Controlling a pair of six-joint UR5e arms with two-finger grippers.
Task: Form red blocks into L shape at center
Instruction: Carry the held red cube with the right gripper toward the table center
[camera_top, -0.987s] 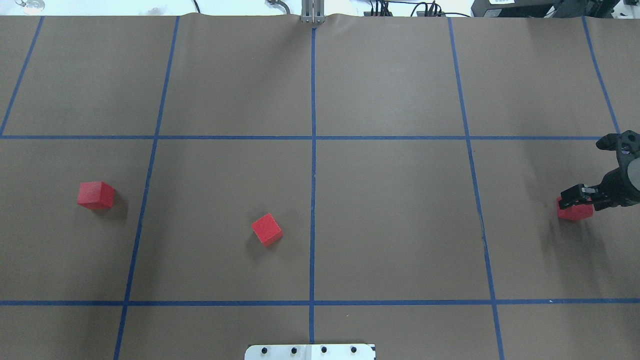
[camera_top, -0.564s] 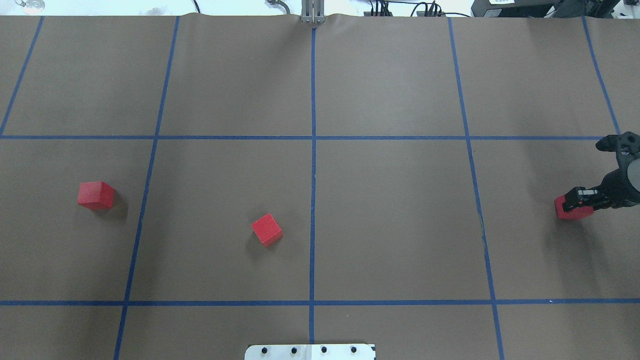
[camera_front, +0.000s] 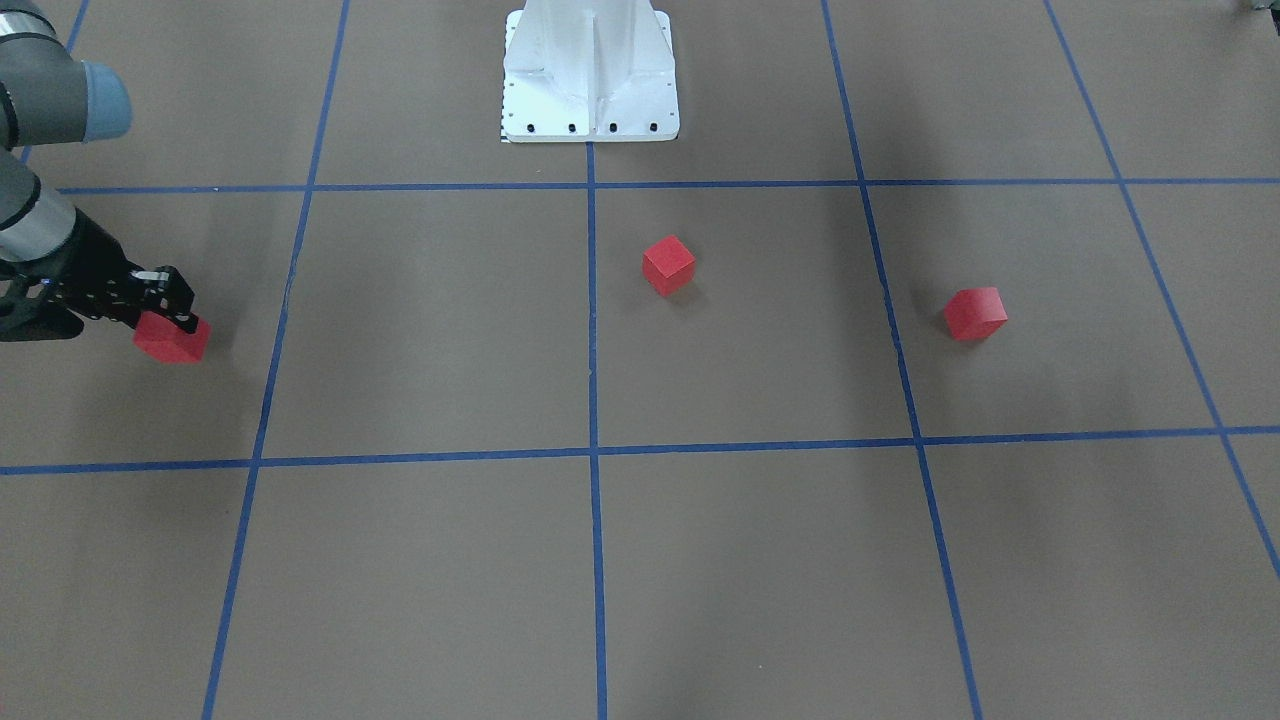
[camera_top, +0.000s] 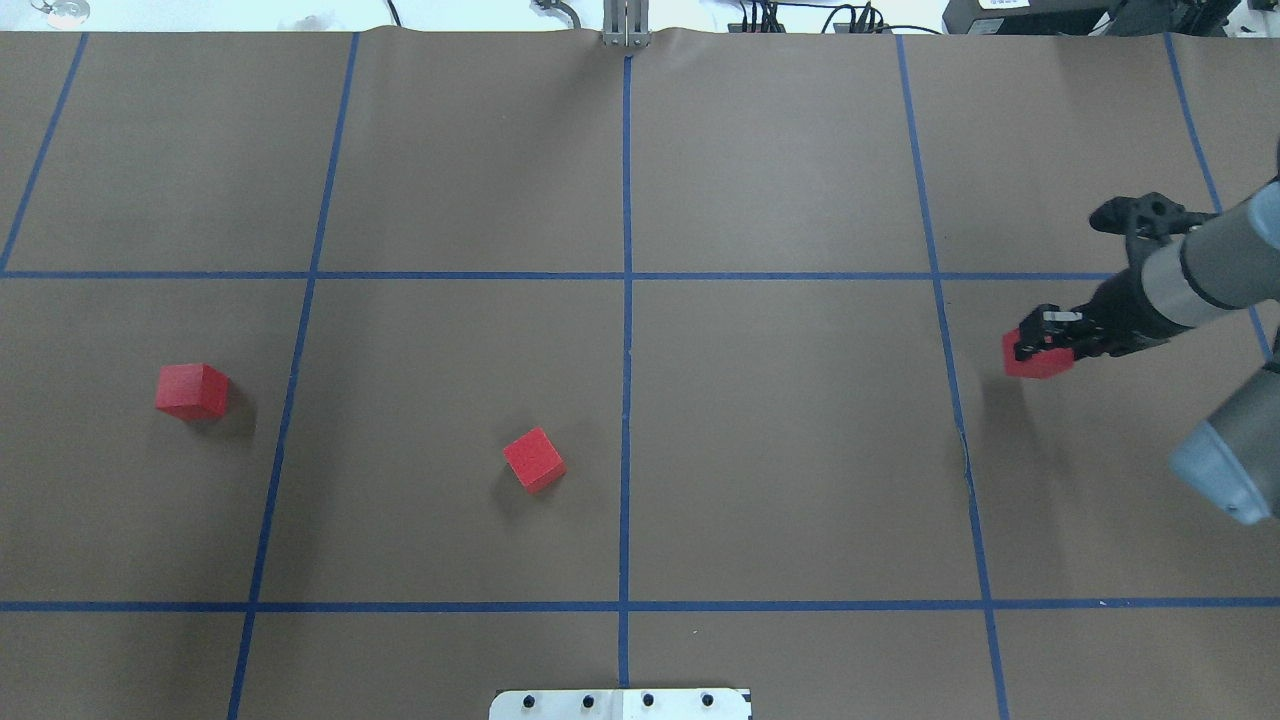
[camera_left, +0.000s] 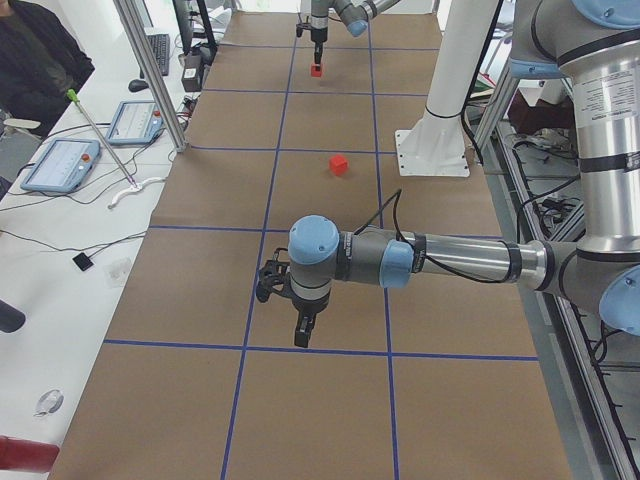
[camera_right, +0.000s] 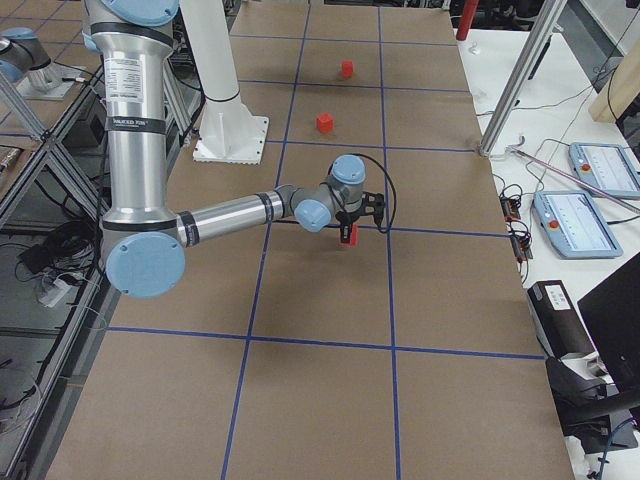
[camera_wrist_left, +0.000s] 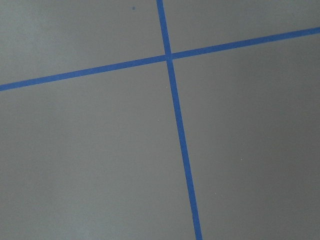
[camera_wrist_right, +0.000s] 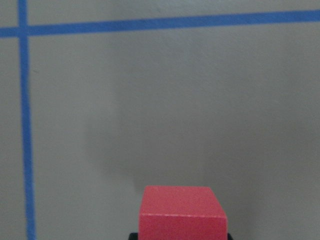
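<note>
Right pincer (camera_top: 1040, 343) clamped on red block (camera_top: 1036, 363), left pincer (camera_left: 303, 336) pointing down

the bench (camera_top: 800, 470) is brown, gridded with blue tape lines (camera_top: 626, 400). two red blocks lie on it, both across the middle line from the right tool (camera_top: 1040, 345): the nearer block (camera_top: 534, 459) just past that line, the farther block (camera_top: 191, 390) one square beyond. a white base plate (camera_top: 620, 703) sits at the bench's edge.

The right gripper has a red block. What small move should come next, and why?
Probably carry the held red block toward the middle blue tape line. The right gripper is shut on it well right of that line in the overhead view; the middle red block and far-left red block lie apart, so no L exists yet.
</note>
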